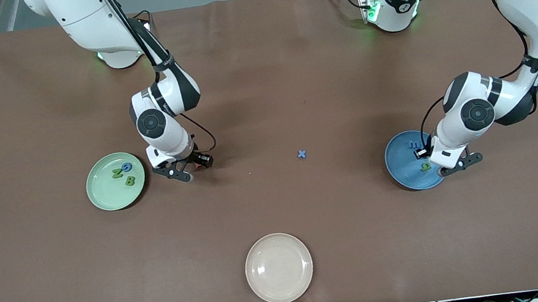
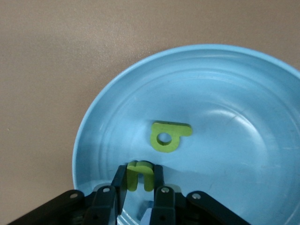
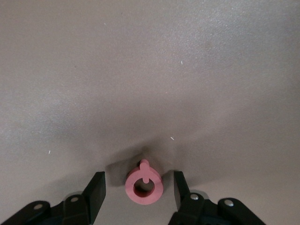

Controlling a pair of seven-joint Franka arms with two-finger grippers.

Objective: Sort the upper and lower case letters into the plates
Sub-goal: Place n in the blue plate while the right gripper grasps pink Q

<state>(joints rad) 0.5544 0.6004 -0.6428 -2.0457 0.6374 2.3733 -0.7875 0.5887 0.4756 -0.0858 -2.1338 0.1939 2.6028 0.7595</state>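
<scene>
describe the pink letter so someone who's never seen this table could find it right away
Start at the pale green plate toward the right arm's end of the table. Beside it, the right end effector hangs low over the bare brown table, fingers open. The pink letter lies flat between those fingers: a ring with a short tail, the only pink piece, and on no plate.

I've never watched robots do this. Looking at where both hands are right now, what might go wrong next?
The right gripper is open around a pink ring-shaped letter lying flat on the table; closing on something so thin, the fingers might push it aside or miss it.

The left gripper, over the blue plate, pinches a green letter by its edge. On release it may bounce, or land on the green letter already there.
</scene>
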